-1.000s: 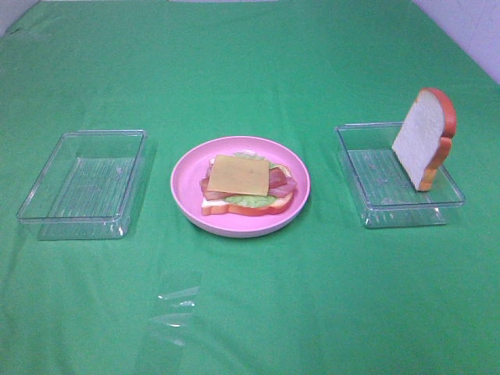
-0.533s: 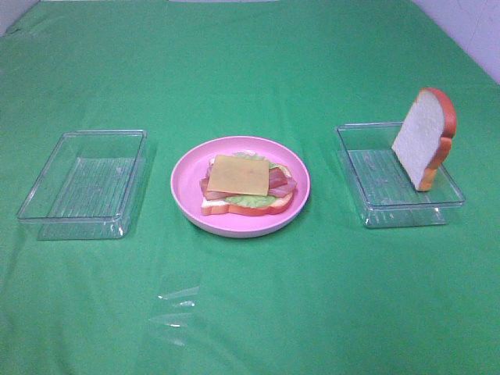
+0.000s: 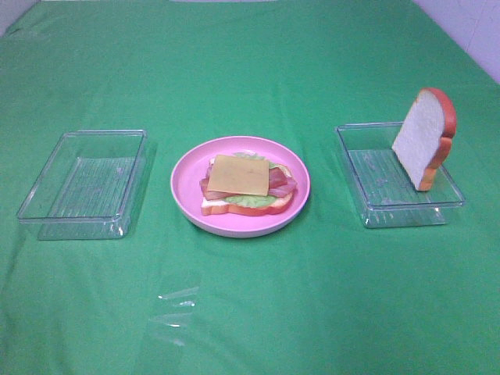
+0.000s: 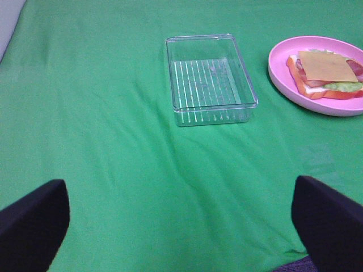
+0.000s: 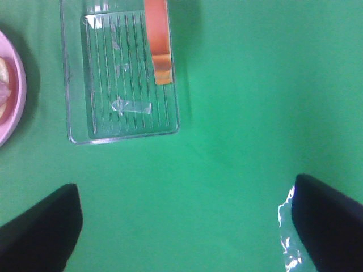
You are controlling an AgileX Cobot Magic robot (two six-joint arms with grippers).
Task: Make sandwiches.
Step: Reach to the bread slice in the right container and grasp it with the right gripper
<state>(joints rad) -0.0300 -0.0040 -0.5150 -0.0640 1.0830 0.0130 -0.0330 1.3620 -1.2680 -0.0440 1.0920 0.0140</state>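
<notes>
Open green cloth (image 3: pixel 250 62) across the whole far side, and along the near edge too. Passable gaps between pink plate (image 3: pixel 185 195) and left clear tray (image 3: pixel 47 223), likewise between plate and right clear tray (image 3: pixel 355 191). Tallest obstacle: bread slice (image 3: pixel 423 137) standing tilted inside the right tray against its wall, well above the rim. Low stack on the plate, topped by a cheese square (image 3: pixel 238 173). Left tray interior free. Nothing between either wrist camera's dark fingers (image 4: pixel 34 218) but cloth.
</notes>
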